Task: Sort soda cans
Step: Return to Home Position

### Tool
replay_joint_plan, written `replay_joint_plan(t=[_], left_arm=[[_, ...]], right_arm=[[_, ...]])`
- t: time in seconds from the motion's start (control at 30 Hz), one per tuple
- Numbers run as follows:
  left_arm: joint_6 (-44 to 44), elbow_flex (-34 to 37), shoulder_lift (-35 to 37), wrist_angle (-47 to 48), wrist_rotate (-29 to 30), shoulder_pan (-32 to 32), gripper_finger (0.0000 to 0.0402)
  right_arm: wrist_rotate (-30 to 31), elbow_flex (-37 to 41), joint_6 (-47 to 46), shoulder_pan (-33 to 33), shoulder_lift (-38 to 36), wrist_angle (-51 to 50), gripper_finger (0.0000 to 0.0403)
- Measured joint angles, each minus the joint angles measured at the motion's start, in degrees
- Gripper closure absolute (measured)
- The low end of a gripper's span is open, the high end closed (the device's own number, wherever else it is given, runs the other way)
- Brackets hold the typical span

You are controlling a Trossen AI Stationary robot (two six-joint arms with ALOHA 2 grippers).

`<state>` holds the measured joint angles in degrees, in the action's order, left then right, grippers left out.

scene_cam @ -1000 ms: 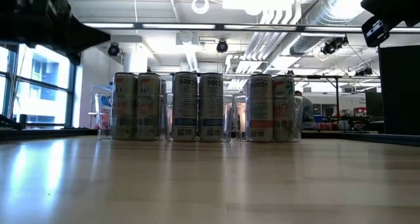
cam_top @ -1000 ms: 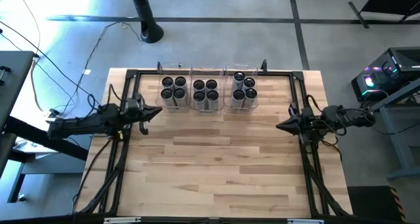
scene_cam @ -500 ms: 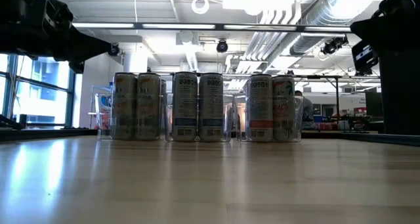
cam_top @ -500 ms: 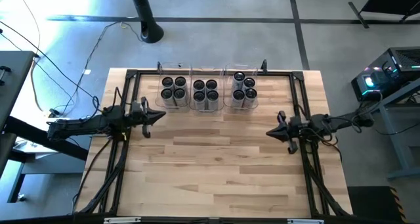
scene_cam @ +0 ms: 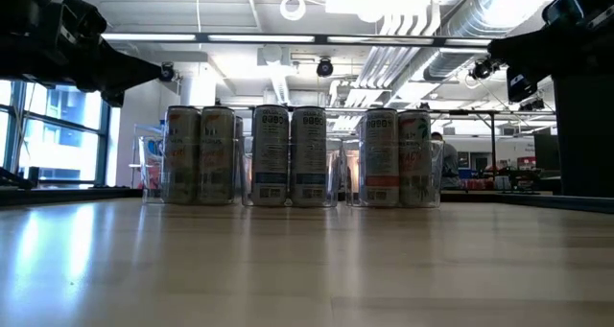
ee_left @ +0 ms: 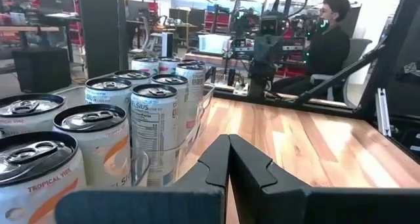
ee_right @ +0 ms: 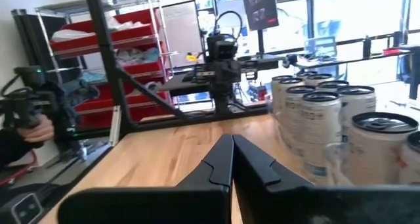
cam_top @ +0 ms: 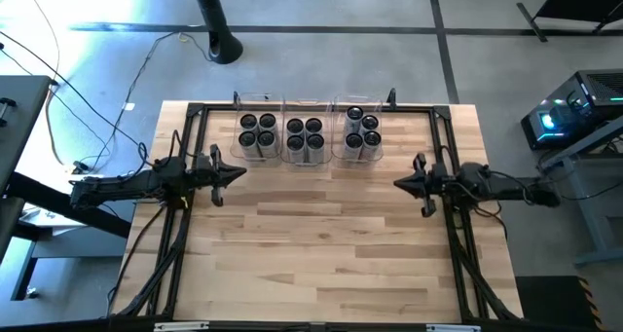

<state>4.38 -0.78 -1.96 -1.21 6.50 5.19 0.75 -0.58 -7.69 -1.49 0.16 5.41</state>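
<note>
Soda cans (cam_top: 308, 136), 12 of them, stand upright in 3 clear bins (cam_top: 304, 104) lined up side by side at the upper middle of the high view, 4 per bin, on the wooden table (cam_top: 321, 264). Left gripper (cam_top: 234, 172) hovers at left-middle of the frame, just below-left of the bins, fingers pressed together and empty. Right gripper (cam_top: 401, 184) hangs at right-middle, fingers likewise closed and empty.

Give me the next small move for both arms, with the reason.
Probably draw both arms back toward their resting poses. Every silvery-white soda can with a dark top stands inside the three clear plastic bins at the far edge of the light wooden table, none loose on it. The left hand and right hand are shut on nothing, hovering at opposite sides.
</note>
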Motion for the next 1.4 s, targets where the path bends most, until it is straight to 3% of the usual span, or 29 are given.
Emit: replay_joint_plan(t=[0.17,0.27,0.43,0.6,0.97,1.17,1.4], left_arm=[[-0.6,0.0,0.0,0.1,-5.2,0.0,0.0401],[-2.1,0.0,0.0,0.7,-8.4,0.0,0.0401],[0.9,0.1,-0.7,0.7,-7.6,0.0,0.0402],[4.9,0.1,-0.8,0.9,-7.2,0.0,0.0401],[6.5,0.1,-0.8,0.9,-7.1,0.0,0.0401],[-2.4,0.1,-0.8,0.9,-7.1,0.0,0.0402],[-3.0,0.1,-0.8,0.9,-7.1,0.0,0.0401]], right_arm=[[-6.3,0.0,-1.1,4.1,0.0,0.0,0.0403],[-6.8,0.0,-1.1,4.1,0.1,-1.7,0.0403],[0.5,0.0,-7.2,4.1,0.9,-4.5,0.0403],[0.2,0.0,-10.8,4.1,1.0,-4.6,0.0403],[0.1,0.0,-6.9,4.1,1.0,-4.7,0.0403],[0.1,0.0,-6.9,4.1,1.0,-4.7,0.0403],[0.1,0.0,-6.8,4.1,1.0,-4.8,0.0403]])
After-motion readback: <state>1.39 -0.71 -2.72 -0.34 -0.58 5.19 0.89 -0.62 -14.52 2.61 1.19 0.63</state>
